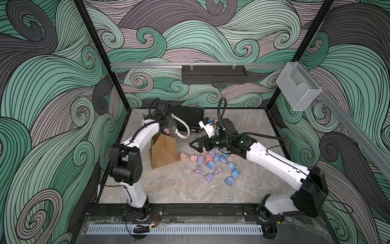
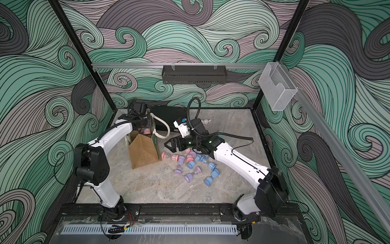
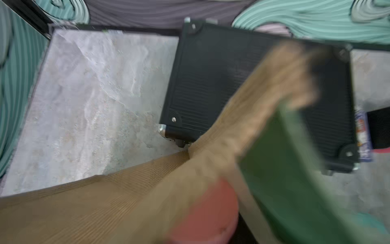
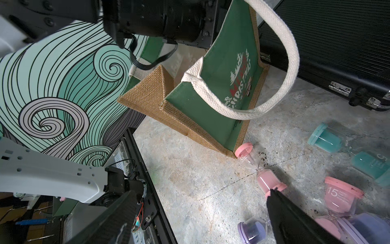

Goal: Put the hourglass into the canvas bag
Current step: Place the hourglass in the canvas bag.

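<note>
top views both show the canvas bag [image 1: 164, 151] upright on the table [image 1: 168, 188], mouth open beneath the left end effector [image 1: 165, 129], which is clamped on a pink hourglass [image 1: 165, 132] at the bag's top rim. the black case [image 1: 188, 118] lies just behind the bag; open table runs along the near side. the right end effector [image 1: 195, 145] hovers with jaws apart between the bag and the loose hourglasses [image 1: 213, 162]; a fallen pink hourglass [image 4: 259, 169] lies just beside the bag's bottom corner. the left wrist view is blurred: only a reddish cap shows between burlap and green panel, its fingers out of frame.
</note>
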